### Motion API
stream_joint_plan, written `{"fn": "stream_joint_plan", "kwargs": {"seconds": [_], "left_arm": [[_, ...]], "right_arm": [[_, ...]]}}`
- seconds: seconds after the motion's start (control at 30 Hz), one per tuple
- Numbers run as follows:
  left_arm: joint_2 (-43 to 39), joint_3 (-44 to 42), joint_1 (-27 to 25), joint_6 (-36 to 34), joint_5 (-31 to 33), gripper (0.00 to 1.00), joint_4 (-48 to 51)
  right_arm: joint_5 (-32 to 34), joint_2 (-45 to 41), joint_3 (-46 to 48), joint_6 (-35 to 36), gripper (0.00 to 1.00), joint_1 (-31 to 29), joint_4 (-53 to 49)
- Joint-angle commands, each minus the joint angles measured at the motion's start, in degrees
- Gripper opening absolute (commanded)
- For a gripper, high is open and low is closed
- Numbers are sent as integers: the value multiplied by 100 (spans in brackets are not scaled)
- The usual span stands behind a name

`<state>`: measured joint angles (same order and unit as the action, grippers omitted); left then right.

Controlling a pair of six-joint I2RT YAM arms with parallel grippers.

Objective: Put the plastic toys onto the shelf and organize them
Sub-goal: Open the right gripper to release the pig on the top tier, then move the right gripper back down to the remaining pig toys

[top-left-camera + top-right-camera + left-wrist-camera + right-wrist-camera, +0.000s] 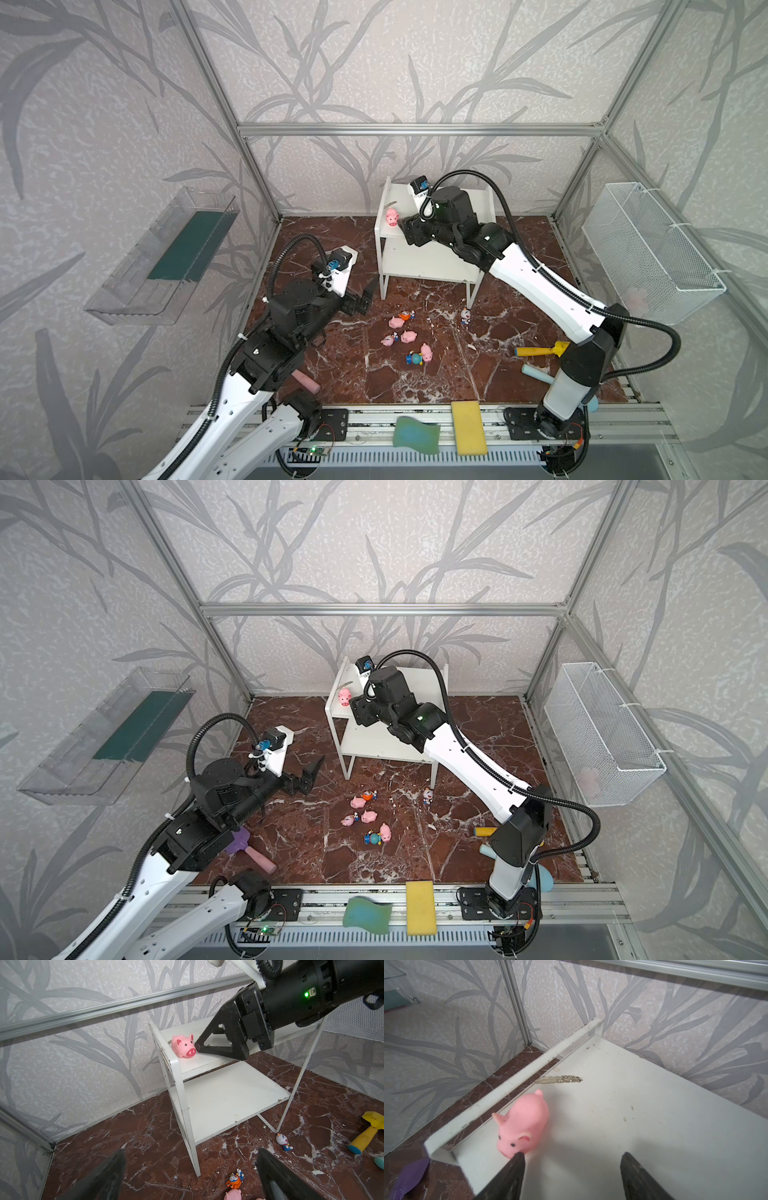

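Judged the pink pig [525, 1126] light, glossy, probably soft and slippery; best pinched across the flanks behind the ears. Found it upright on the top board of the shelf [633, 1105], flank beside the raised side panel [508, 1088], long axis along that panel, snout aimed at the right fingers [512, 1174], at one tip and outside the gap. Saw those fingers partway apart, gripping nothing. Saw the left fingers [314, 766] spread wide, empty, above the surface [415, 382], loose toys [409, 336] just ahead.
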<state>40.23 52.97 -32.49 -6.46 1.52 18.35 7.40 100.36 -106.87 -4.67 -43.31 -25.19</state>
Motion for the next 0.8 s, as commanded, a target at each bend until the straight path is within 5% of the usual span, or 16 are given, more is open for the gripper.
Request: {"fn": "stream_joint_plan", "kwargs": {"seconds": [0.0, 0.33, 0.53, 0.77], "left_arm": [[-60, -69, 45, -5, -81, 99, -121], [20, -83, 94, 48, -160, 99, -147], [25, -114, 86, 57, -156, 99, -100], [-22, -158, 72, 227, -161, 99, 325]], "right_arm": [[22, -43, -94, 38, 73, -37, -44], [391, -1416, 1205, 373, 73, -400, 99], [626, -2493, 2644, 708, 72, -1342, 278], [1176, -3243, 4437, -16, 67, -2539, 592]]}}
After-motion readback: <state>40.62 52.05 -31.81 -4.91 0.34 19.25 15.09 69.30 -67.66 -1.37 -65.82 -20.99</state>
